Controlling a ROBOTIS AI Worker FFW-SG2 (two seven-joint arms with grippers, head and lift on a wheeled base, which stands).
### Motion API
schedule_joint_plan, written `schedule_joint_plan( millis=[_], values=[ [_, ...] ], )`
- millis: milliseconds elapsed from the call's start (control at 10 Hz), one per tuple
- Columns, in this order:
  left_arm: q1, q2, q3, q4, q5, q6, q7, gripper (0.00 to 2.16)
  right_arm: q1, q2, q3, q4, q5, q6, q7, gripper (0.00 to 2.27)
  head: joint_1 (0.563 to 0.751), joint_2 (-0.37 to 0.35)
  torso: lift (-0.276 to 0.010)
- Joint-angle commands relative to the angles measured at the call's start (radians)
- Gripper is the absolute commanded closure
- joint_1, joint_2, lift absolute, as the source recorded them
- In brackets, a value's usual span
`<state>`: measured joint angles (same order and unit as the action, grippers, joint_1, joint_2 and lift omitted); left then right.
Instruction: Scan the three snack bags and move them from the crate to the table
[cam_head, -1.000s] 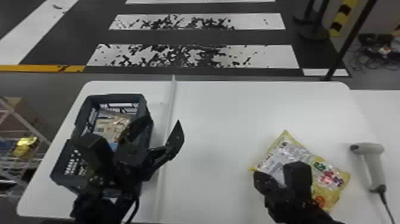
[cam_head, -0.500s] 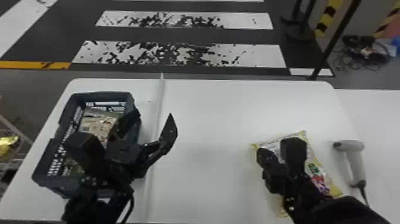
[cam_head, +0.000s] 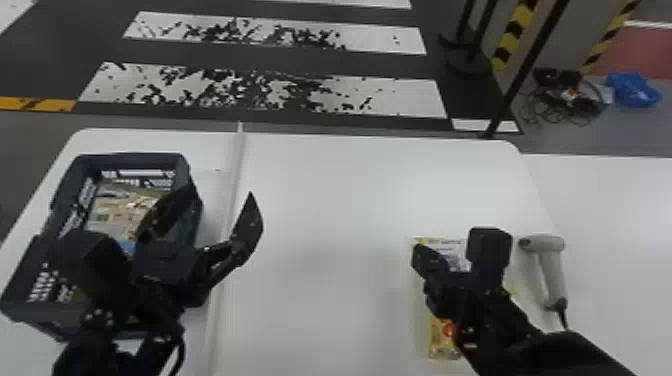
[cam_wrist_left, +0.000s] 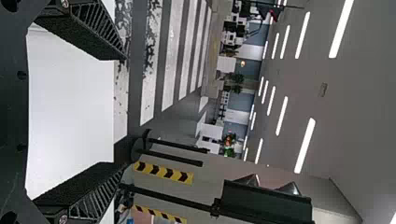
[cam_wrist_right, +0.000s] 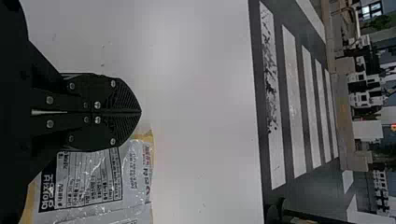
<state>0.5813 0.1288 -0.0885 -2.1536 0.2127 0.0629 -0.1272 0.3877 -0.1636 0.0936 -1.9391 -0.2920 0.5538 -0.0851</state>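
Right tool (cam_head: 422, 254) pressed together over a bag, left tool (cam_head: 220, 192) spread wide by the crate

So on my right side, the right wrist view has the two black fingers of the right tool (cam_wrist_right: 140, 112) meeting along their length, nothing clamped in them. Right next to them lies a yellow-and-white snack bag (cam_head: 442, 345), flat on the white worktop (cam_head: 340, 240), with a printed panel facing up. From the head view my arm covers a good chunk of it, and I can't tell if the fingers touch it.

Just right of the bag there's a pale handheld scanner (cam_head: 550, 267), its cable trailing toward my side.

Over on the left, the fingers are well apart with nothing gripped. One is in front of the right side of the dark crate (cam_head: 135, 159), the other reaches past a long raised strip (cam_head: 231, 185) running along the worktop.

Inside the crate I can see a tan snack bag (cam_head: 112, 212) and a small blue patch. My arm hides the rest, so no bag count from me.

Farther out on the floor, past the worktop: crosswalk stripes (cam_head: 285, 92), tangled cables and a blue bundle (cam_head: 632, 90).
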Motion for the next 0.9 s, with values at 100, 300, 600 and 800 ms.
schedule_joint_plan(
  millis=[100, 300, 600, 800],
  values=[
    [-0.001, 0.009, -0.027, -0.002, -0.027, -0.051, 0.032, 0.06, 0.135, -0.011, -0.035, -0.231, -0.006, 0.001, 0.001, 2.24, 0.695, -0.045, -0.062],
    [-0.001, 0.014, -0.028, 0.004, -0.027, -0.067, 0.032, 0.06, 0.18, -0.013, -0.089, -0.244, -0.004, 0.001, 0.001, 2.24, 0.695, -0.064, -0.062],
    [-0.009, 0.014, -0.03, 0.018, -0.027, -0.088, 0.032, 0.06, 0.195, -0.013, -0.117, -0.19, 0.024, 0.01, -0.001, 2.24, 0.695, -0.118, -0.062],
    [-0.011, 0.015, -0.027, 0.031, -0.026, -0.091, 0.035, 0.06, 0.206, -0.016, -0.123, -0.138, 0.025, -0.024, -0.001, 2.24, 0.695, -0.14, -0.062]
  ],
)
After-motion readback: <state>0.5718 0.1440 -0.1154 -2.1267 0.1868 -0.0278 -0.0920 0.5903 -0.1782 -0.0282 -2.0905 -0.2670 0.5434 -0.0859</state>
